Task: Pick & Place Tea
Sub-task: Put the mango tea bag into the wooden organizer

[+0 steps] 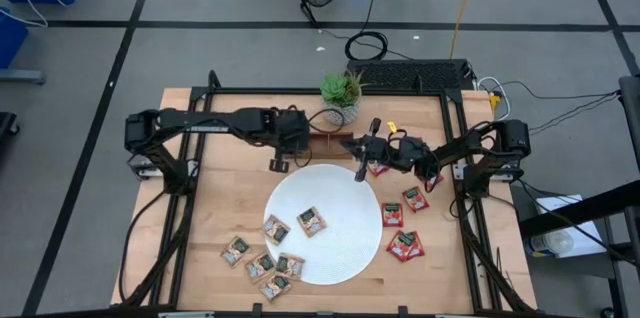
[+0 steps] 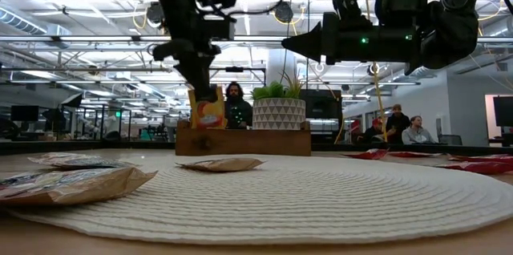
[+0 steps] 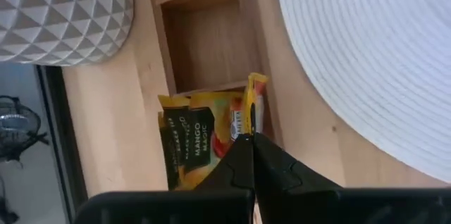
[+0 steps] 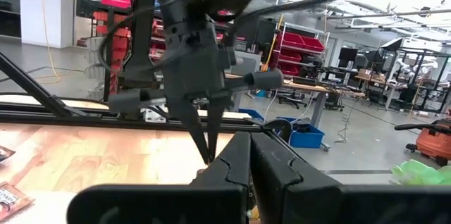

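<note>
Left claw (image 3: 246,155) clamped on glossy yellow tea sachet (image 3: 204,136) over wooden tray (image 3: 211,48); right claw (image 4: 248,155) together.

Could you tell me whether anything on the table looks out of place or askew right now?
Little stands out. The yellow tea sachet pinched by the shut left gripper hangs over the end compartment of the brown wooden tray, not yet set down. Loose tan sachets and red sachets lie scattered around the round white woven plate.
</note>
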